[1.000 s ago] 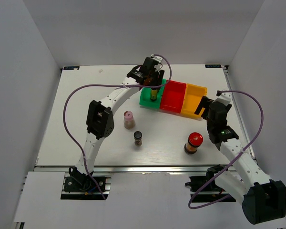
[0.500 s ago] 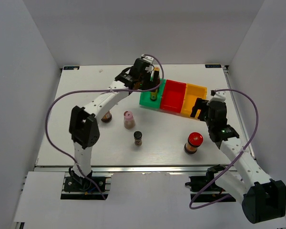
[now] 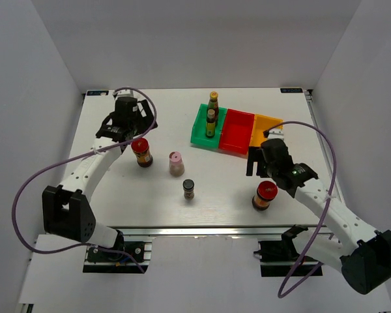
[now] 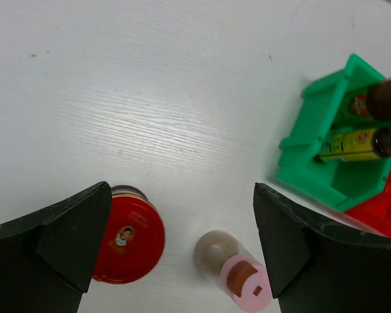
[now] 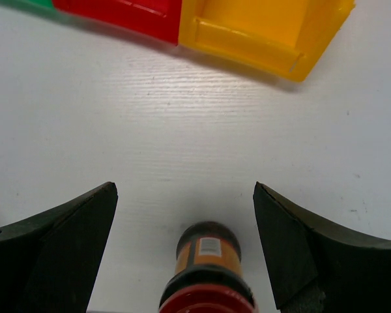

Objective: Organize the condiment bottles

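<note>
Lighting bright and even from overhead. The white table shows no glare. A soft, short shadow lies under the yellow bin. My fingers appear dark and featureless at the lower edges. The overhead view is sharp.

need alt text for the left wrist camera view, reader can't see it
The left gripper's open black fingers frame a squat red-lidded jar and a pink-lidded jar, apart on a white table. At upper right, a green plastic bin holds a slim dark yellow-labelled bottle, a second dark bottle beside it.
</note>
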Controlling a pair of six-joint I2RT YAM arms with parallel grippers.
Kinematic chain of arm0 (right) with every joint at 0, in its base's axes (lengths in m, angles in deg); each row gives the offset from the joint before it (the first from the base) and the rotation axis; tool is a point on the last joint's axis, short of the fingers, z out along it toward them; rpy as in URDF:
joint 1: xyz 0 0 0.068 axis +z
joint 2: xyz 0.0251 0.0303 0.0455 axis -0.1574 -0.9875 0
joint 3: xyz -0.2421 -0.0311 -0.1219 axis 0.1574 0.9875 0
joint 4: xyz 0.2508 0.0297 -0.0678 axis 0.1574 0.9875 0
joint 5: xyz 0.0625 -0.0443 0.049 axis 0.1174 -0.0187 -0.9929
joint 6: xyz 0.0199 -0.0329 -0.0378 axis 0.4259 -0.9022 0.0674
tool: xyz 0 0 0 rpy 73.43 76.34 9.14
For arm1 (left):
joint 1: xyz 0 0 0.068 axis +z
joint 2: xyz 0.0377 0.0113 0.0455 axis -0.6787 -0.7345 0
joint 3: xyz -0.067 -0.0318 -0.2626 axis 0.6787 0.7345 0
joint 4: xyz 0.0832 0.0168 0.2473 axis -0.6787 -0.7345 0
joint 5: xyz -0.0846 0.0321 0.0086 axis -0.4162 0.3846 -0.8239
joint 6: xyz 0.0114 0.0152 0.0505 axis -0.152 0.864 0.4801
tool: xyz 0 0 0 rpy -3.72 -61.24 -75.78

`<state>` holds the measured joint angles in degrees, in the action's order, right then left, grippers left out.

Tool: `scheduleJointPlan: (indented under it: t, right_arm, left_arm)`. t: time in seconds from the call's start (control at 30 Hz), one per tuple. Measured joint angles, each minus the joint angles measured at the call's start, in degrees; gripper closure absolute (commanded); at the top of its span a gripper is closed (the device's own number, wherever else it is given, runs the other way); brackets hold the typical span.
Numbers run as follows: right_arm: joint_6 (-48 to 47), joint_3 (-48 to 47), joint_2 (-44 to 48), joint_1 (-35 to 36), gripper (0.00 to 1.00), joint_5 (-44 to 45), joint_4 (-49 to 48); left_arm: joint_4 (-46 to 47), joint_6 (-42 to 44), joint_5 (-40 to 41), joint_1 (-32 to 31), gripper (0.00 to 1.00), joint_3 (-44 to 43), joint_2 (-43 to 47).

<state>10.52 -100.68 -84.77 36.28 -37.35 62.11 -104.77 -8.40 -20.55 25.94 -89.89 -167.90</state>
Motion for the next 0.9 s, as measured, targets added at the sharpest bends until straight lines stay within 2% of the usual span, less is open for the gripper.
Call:
scheduleJointPlan:
  t: [0.13,0.23,0.67,0.8,0.9]
  right_arm:
    - [5.31,-3.50,-2.86,6.23,0.11,5.14,6.97]
    - [9.27,-4.22,-3.72,8.33,0.11,8.72,11.58]
    - [19.65,-4.39,-4.00,10.03,0.11,14.14,24.44]
    - [20.44,-4.39,-3.69,10.03,0.23,13.25,25.22]
    - [20.76,-4.39,-3.13,10.05,0.44,12.22,25.49]
  left_arm:
    - [0.83,-1.73,1.36,1.90,0.02,1.73,2.93]
    - [2.12,-2.14,1.49,2.29,0.02,1.88,4.26]
    - [3.65,-2.12,1.51,4.48,0.02,4.57,5.20]
    - [3.67,-2.10,1.49,4.48,0.02,4.74,5.22]
    - [3.78,-2.10,1.49,4.48,0.02,4.87,5.31]
